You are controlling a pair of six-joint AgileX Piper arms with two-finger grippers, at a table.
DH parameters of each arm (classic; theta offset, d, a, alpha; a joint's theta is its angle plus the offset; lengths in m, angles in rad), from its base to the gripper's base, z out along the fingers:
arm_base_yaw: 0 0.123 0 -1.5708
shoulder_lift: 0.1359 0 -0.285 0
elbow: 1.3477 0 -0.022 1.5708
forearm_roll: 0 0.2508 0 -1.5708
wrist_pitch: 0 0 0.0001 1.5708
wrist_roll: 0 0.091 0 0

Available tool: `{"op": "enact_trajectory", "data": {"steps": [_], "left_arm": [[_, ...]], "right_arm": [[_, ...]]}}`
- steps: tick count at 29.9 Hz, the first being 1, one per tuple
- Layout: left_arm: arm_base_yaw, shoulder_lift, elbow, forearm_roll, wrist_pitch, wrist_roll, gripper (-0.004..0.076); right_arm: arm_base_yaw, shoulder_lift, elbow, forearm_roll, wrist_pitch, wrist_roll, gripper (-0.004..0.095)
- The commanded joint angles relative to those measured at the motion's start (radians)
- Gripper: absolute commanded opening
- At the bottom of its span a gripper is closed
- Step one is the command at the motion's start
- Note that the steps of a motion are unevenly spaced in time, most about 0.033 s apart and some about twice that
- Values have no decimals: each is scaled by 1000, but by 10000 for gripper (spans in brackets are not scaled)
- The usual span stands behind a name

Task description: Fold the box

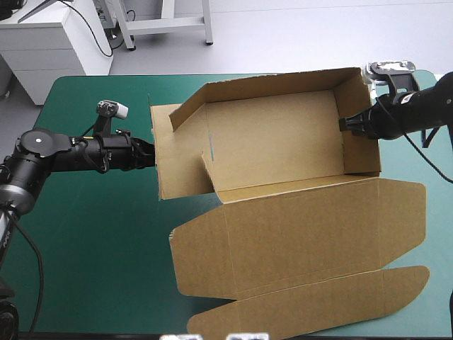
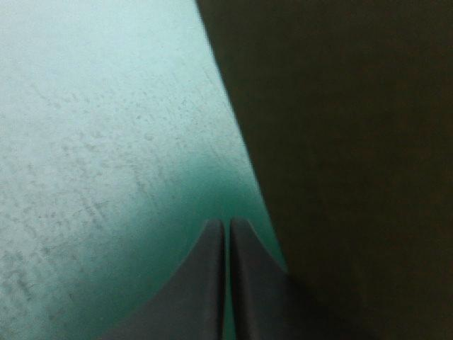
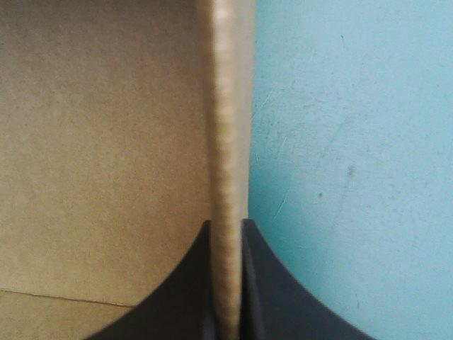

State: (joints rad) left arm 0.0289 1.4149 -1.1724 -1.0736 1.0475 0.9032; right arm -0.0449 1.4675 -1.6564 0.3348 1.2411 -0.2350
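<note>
High view shows it best: the box [image 1: 276,134] sits toward the far side of the bench [image 1: 92,241], about half built I'd say. Back wall and right wall [image 1: 361,120] are standing. The left flap [image 1: 185,108] leans inward and doesn't look tucked. The lid [image 1: 304,241] lies flat toward the near edge, its flaps not folded yet. My right jaws are clamped on the right wall. My left jaws are closed on nothing, just beside the box's left end.

Pale grey floor [image 1: 283,35]; white cabinet [image 1: 49,42] beyond teal-green table [image 1: 92,269].
</note>
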Motion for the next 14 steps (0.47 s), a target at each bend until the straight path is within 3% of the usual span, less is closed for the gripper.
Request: {"op": "enact_trajectory", "data": {"steps": [1, 14], "left_arm": [[2, -30, -28, -130, 35, 16, 8], [2, -30, -28, -357, 199, 145, 8]], "right_arm": [[-9, -38, -31, 51, -15, 4, -20], [-7, -38, -31, 84, -17, 16, -18]]}}
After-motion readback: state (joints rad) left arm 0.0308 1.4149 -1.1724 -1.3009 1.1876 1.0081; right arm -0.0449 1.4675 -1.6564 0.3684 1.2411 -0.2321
